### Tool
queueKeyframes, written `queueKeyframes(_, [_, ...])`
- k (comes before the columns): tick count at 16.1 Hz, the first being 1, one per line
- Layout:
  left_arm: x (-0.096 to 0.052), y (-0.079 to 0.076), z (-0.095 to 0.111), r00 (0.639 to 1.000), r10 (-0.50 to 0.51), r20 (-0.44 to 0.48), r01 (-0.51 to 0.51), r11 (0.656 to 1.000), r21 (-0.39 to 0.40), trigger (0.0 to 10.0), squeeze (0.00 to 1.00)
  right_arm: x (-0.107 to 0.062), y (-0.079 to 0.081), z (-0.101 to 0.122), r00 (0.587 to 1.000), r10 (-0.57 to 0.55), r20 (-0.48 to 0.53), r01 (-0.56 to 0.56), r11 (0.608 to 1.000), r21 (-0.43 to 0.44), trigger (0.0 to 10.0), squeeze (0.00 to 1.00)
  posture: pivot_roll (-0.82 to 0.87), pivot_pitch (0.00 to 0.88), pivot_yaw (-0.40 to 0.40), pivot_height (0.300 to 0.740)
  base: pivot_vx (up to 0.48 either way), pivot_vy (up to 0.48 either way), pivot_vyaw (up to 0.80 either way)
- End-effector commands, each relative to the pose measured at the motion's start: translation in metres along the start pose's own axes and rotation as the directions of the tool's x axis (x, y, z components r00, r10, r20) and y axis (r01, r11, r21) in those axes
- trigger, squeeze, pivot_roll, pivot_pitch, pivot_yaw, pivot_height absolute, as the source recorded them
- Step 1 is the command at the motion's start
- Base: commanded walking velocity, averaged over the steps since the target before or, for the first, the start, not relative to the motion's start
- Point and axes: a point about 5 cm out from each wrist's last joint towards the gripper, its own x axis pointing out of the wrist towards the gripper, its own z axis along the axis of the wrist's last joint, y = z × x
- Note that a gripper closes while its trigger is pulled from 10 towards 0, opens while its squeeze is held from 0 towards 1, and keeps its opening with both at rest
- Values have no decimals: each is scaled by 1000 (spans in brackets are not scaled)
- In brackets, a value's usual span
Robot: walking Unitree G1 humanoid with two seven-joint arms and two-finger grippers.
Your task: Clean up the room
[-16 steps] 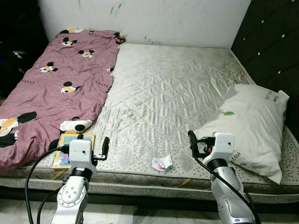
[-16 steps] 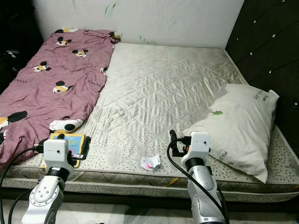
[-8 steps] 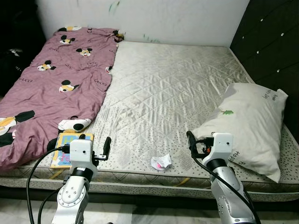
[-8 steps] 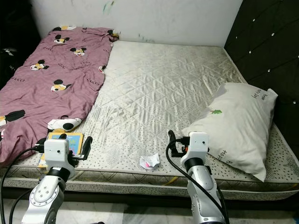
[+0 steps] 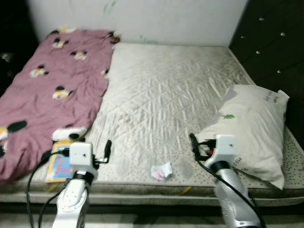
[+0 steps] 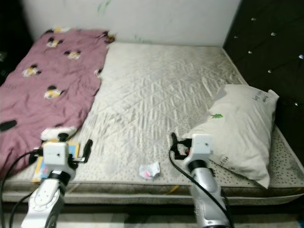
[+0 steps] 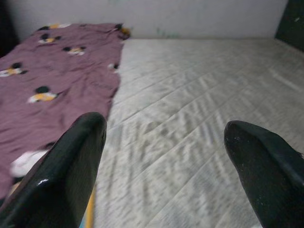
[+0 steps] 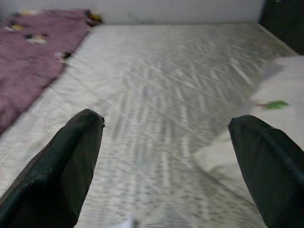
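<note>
Facing us, a quilted mattress [image 5: 161,95] takes up most of the frame. We see a purple cartoon-print blanket [image 5: 42,90] over its left side and a white pillow [image 5: 251,128] at centre right. At lower left, a colourful book [image 5: 58,164] pokes out beside the blanket's edge. We hold our left gripper [image 7: 164,156] and right gripper [image 8: 166,156] wide apart and empty, low in frame. Crumpled paper [image 5: 161,171] lies bottom centre, between them.

Both grippers [image 7: 161,142] [image 8: 166,142] raised, fingers apart
</note>
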Motion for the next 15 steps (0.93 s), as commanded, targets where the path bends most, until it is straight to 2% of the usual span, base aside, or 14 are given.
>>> queueKeyframes(1, [-1,0,0,1000,-4,-6,4,1000,0,10000,0,2,-1,4,1000,-7,10,7,1000,7,10000,0,0,99,-50,740,307,0,0])
queueKeyframes(10, [1,0,-2,1000,1,-21,-1,1000,5,10000,0,3,-2,4,1000,-16,2,16,1000,5,10000,0,-2,104,-54,740,29,0,0])
queueKeyframes(13, [0,-1,-2,1000,2,-23,-2,1000,2,10000,0,3,-3,3,1000,-18,-6,18,1000,10,10000,0,-2,106,-56,740,0,0,-723])
queueKeyframes(15, [0,-1,-2,1000,3,-25,-3,1000,1,10000,0,3,-3,4,1000,-15,-6,15,1000,6,10000,0,-3,111,-56,740,0,0,0])
